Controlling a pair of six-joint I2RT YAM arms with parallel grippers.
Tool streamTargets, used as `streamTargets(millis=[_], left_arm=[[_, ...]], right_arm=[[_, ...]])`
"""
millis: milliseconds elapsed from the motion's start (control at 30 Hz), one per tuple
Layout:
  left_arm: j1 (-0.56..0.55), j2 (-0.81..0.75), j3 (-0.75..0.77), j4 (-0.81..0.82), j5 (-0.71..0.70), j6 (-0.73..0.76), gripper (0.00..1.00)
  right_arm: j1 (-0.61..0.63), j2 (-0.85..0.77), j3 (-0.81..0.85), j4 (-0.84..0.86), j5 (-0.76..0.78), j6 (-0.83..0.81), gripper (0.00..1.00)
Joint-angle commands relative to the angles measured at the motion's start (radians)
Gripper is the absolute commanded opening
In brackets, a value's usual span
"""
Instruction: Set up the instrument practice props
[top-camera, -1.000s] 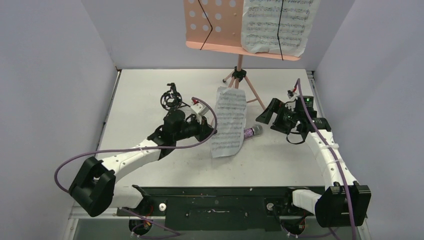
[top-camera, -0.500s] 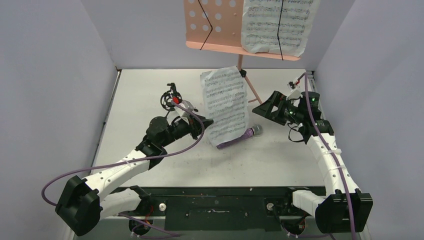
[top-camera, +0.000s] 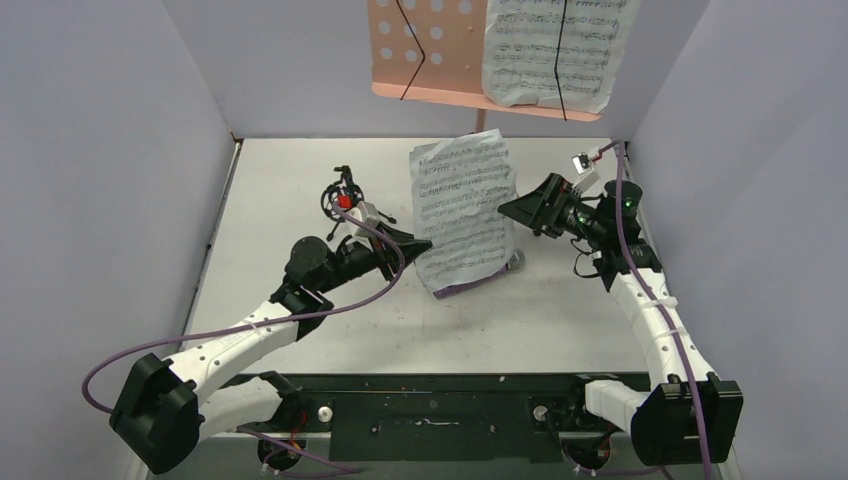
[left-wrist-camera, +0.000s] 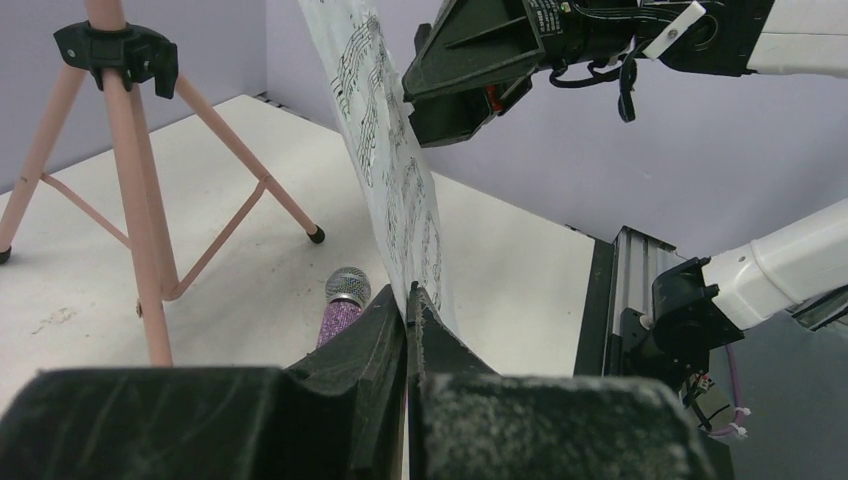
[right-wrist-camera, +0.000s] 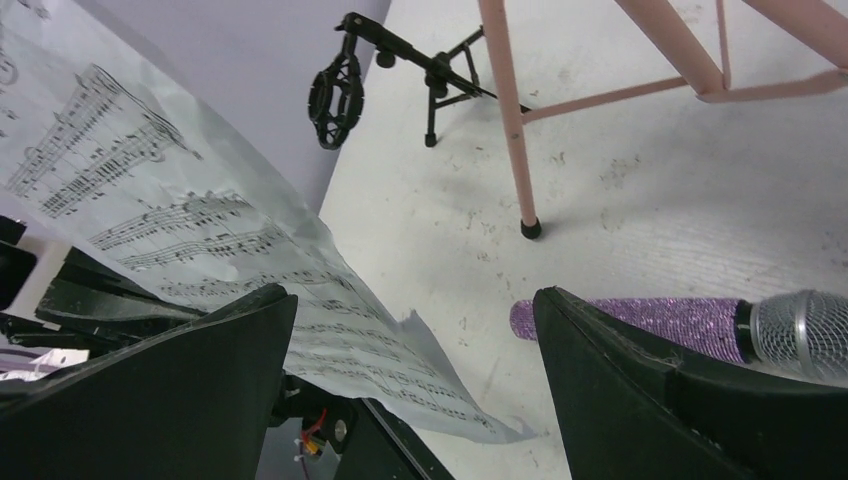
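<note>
Left tool (left-wrist-camera: 408, 305): clenched on the left edge of the loose sheet-music page (top-camera: 465, 205), pinching thin paper between two matte black fingers.
Loose page: it's held up off the worktop (top-camera: 300, 180), more or less on end. Long axis runs upward and leans toward the back. It's white, printed with staves, and a bit crumpled and floppy along the edges.
Microphone (right-wrist-camera: 640, 325): lying flat on the worktop under the page. The body is purple glitter with a silver mesh head, and neither tool touches it.
Right tool (top-camera: 510, 208): released, fingers spread wide, holding nothing.
What the move hangs on: the page sits just to the left of the right tool, its right edge at the open fingers. We can't tell if it's touching yet. The right arm is nearer that free edge, and the left has only the left edge. We reckon the next bit needs a second grip there, or the paper will flop.
Shock-mount tripod (top-camera: 342, 195): small, black and spindly, standing behind the left arm, well apart from the microphone.
Music stand (top-camera: 425, 50): pink perforated metal on thin tripod legs at the back. The left half of its desk is bare.
Second page (top-camera: 545, 50): already on the stand's right half, under a dark cord.
</note>
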Motion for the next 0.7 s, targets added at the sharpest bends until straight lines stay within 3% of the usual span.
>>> streamTargets(millis=[0,200,533,667], left_arm=[[0.007,-0.01,0.0,0.087,0.032,-0.024,0.0],[0.017,-0.003,-0.007,0.11,0.026,-0.039,0.0],[0.031,0.01,0.003,0.135,0.048,-0.059,0.0],[0.039,0.016,0.005,0.156,0.074,-0.074,0.0]], right_arm=[[0.021,0.007,0.019,0.214,-0.082,0.052,0.93],[0.033,0.01,0.03,0.3,-0.143,0.085,1.0],[0.043,0.022,0.034,0.381,-0.177,0.137,0.76],[0.047,0.034,0.044,0.402,-0.192,0.141,0.76]])
